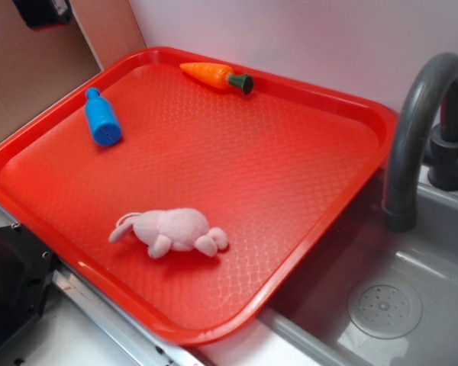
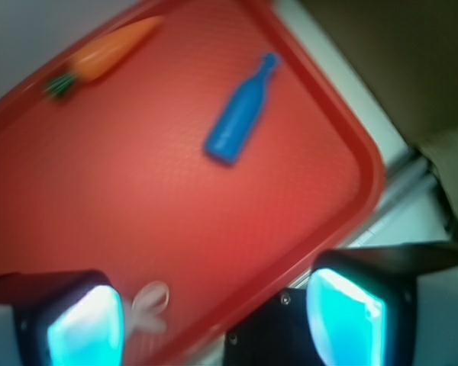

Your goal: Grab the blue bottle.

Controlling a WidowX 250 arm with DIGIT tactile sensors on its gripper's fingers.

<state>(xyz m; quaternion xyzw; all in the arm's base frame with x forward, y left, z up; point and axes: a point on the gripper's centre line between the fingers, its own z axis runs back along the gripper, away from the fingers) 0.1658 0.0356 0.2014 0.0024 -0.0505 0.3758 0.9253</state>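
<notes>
The blue bottle (image 1: 101,119) lies on its side near the far left corner of the red tray (image 1: 328,221), with its dotted base toward the camera. In the wrist view the blue bottle (image 2: 240,113) lies well ahead, its neck pointing away to the upper right. My gripper (image 2: 217,324) hangs high above the tray's near edge with its jaws wide apart and nothing between them. Its cyan fingertips (image 2: 84,332) frame the bottom of that view. The gripper shows only in part in the top left corner of the exterior view.
An orange toy carrot (image 1: 214,75) lies along the tray's far rim. A pink plush rabbit (image 1: 172,231) rests near the tray's front. A grey sink basin (image 1: 382,305) and a dark faucet (image 1: 416,137) stand to the right. A cardboard wall (image 1: 30,69) rises at the left.
</notes>
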